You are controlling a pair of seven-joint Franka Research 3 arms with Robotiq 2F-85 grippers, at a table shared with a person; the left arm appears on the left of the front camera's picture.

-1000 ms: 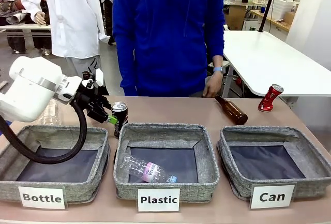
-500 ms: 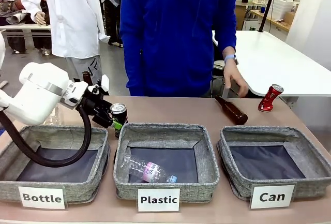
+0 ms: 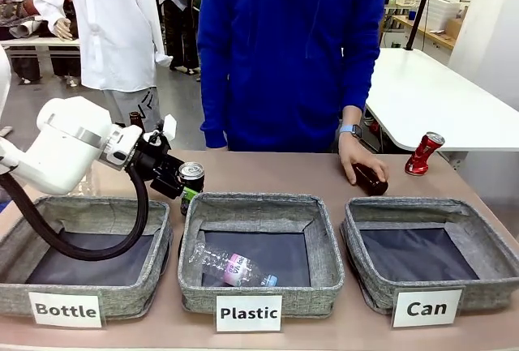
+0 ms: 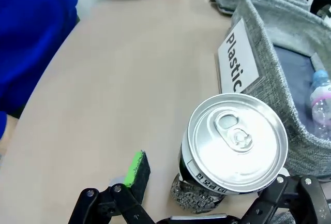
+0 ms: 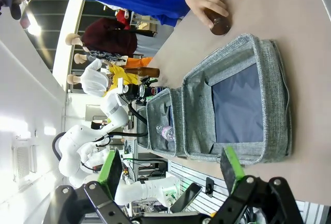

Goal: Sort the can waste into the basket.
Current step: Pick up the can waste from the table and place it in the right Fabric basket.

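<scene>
The black can [image 3: 191,177] with a silver top [image 4: 237,141] stands on the table behind the Plastic bin's back left corner. My left gripper [image 3: 182,189] is open around it. In the left wrist view the can sits between the fingers of my left gripper [image 4: 209,176], and the green pad [image 4: 137,166] is a little apart from its side. The red dented can [image 3: 424,153] leans at the far right of the table. The basket labelled "Can" [image 3: 363,220] stands front right with nothing in it, and shows again as the Can basket [image 5: 274,94]. My right gripper [image 5: 170,172] is open, well above it.
A person in blue stands across the table, a hand [image 3: 357,156] resting on a brown bottle [image 3: 371,179]. The Plastic bin [image 3: 323,237] holds a clear bottle [image 3: 231,267]. The Bottle bin [image 3: 154,229] lies under my left arm. A clear bottle [image 3: 81,177] stands behind that arm.
My left gripper has shifted right and closed in around the black can, which moved slightly. The person's hand has come down onto the brown bottle.
</scene>
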